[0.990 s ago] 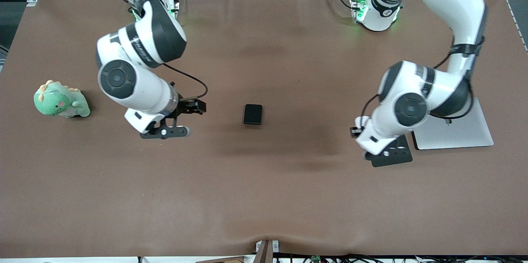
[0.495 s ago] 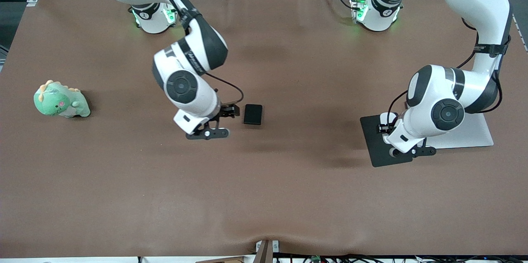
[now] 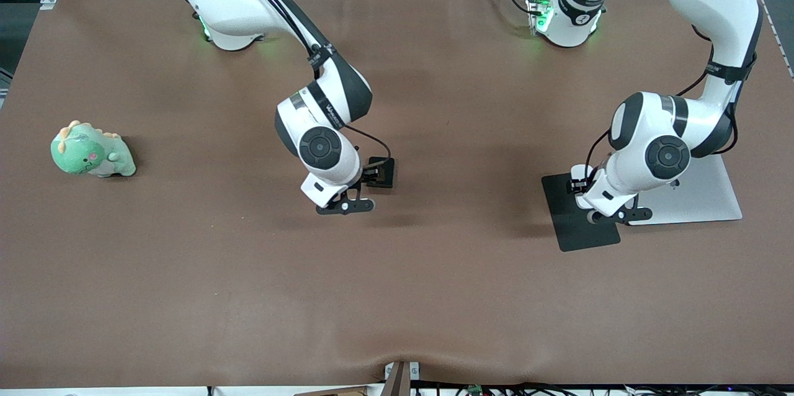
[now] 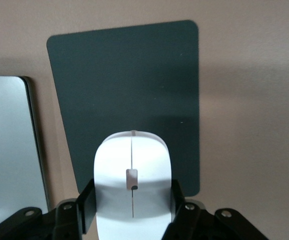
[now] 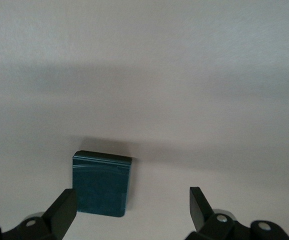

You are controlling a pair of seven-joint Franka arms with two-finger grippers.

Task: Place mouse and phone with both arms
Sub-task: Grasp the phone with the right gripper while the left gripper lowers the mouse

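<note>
Read the table (image 3: 397,297) as a clock face seen from the front camera, with 12 at the arms' bases and 6 at the camera's edge. The phone (image 3: 386,172) lies flat close to the centre, a small black slab with rounded corners, partly covered in the front view by the right arm's wrist. The right hand (image 3: 346,204) hangs low over the table at the phone's 8 o'clock corner, pointing down. Its wrist view shows the hand (image 5: 132,200) spread wide and holding nothing, with the phone (image 5: 102,187) on the table below it, close to one finger (image 5: 64,206) and well off from the other. The left arm reaches down at about 3 o'clock on the table, where a flat black mat (image 3: 574,234) lies with a silver slab (image 3: 707,197) just beside it at the mat's 2 o'clock. The left hand (image 3: 614,216) is over the mat's edge on the slab's side. In its wrist view that hand (image 4: 133,200) is clamped on the mouse (image 4: 132,170), one finger on each long flank, with the grey line and small wheel facing up. The mouse is over the mat (image 4: 134,80), the slab (image 4: 7,150) showing alongside; it is held up clear of the mat. A green plush dinosaur (image 3: 92,150) sits alone at 9 o'clock, well apart from both hands.
</note>
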